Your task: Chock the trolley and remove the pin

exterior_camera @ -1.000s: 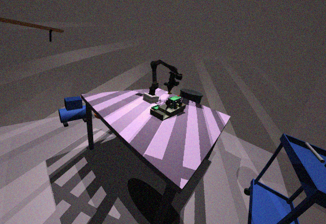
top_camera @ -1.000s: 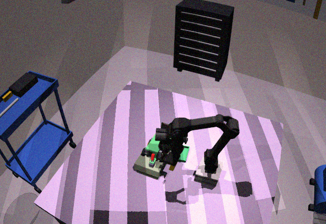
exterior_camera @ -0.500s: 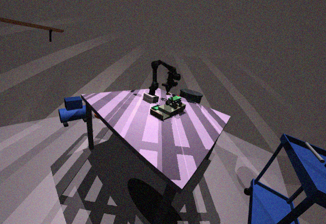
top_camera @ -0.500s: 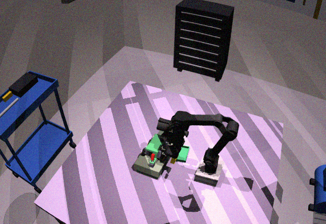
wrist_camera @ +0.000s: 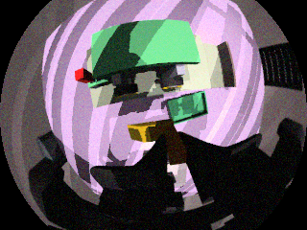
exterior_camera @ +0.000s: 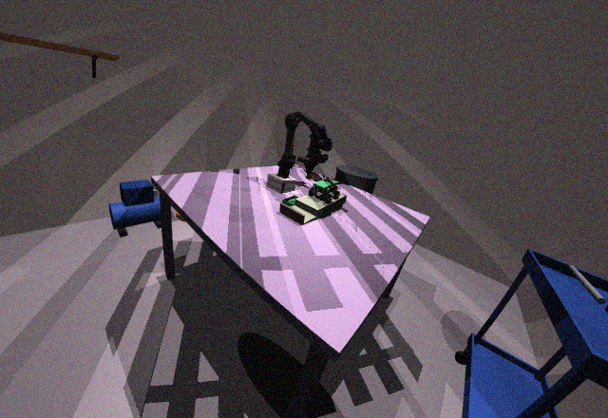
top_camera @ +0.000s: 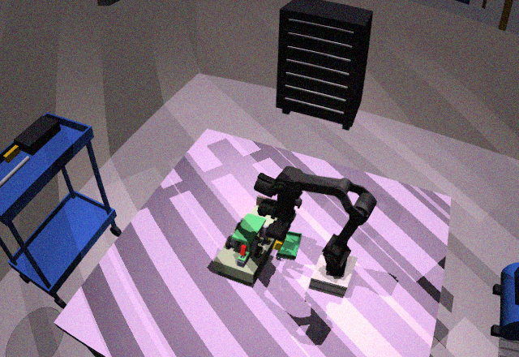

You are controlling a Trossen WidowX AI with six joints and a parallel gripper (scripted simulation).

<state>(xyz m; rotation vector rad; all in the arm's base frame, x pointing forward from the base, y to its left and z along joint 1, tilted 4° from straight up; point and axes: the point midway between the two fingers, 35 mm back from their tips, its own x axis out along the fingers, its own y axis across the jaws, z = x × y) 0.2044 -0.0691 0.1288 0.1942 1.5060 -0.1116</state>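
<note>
In the top view, the hand [top_camera: 277, 232] [exterior_camera: 310, 171] [wrist_camera: 171, 136] was beside the ramp [top_camera: 234, 265] [exterior_camera: 313, 203] [wrist_camera: 206, 72], the yellow chock [top_camera: 277, 244] [exterior_camera: 310, 176] [wrist_camera: 141, 131] showing beneath it, close to the green tray [top_camera: 289, 245] [exterior_camera: 292, 201] [wrist_camera: 194, 105]. The red-headed pin [top_camera: 242, 250] [exterior_camera: 332, 178] [wrist_camera: 82, 76] stood in place at the trolley's [top_camera: 251, 222] [exterior_camera: 326, 184] [wrist_camera: 146, 43] uphill end.

In the exterior view, the hand was beyond the trolley, on the arm's side; its fingers were too small to read.

In the wrist view, the fingers were clamped on the chock, apparently by its handle. The yellow body ran roughly along the trolley's length, off its near side. The pin lay left, so downhill was right: the chock probably needed carrying over the ramp and rightward, past a wheel, before pushing back.
</note>
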